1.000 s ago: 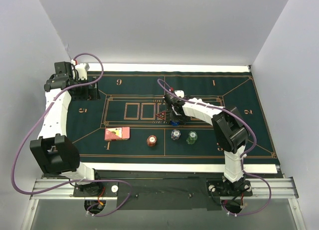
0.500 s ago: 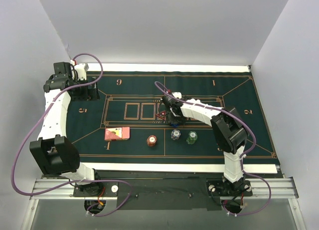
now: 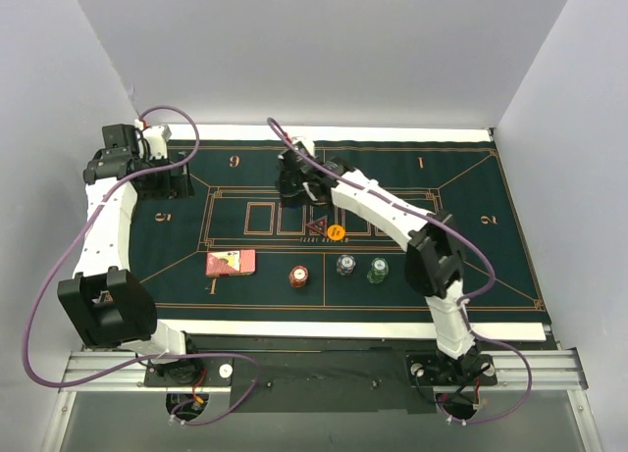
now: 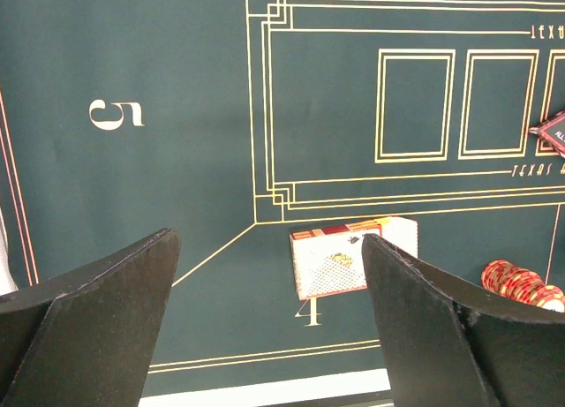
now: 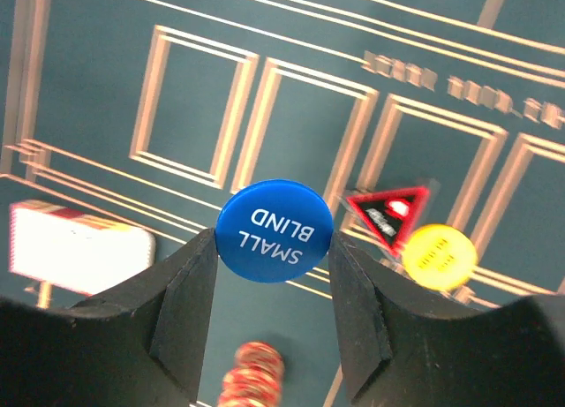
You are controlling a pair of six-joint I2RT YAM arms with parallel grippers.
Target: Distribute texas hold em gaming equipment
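A: Noting: right gripper (image 5: 274,244) is clamping the blue disc (image 5: 274,229) by its rim, hanging over the mat (image 5: 106,71) near its centre boxes. The left gripper (image 4: 269,248) is sitting spread wide, empty, at far left.

B: Advising: keep it level, lower it to the mat, then release. Dropped on edge, it's likely rolling.

A: The wrist view is reading "SMALL BLIND". The top view is probably hiding the disc under the fingers, yet it's showing the green chips (image 3: 378,271).
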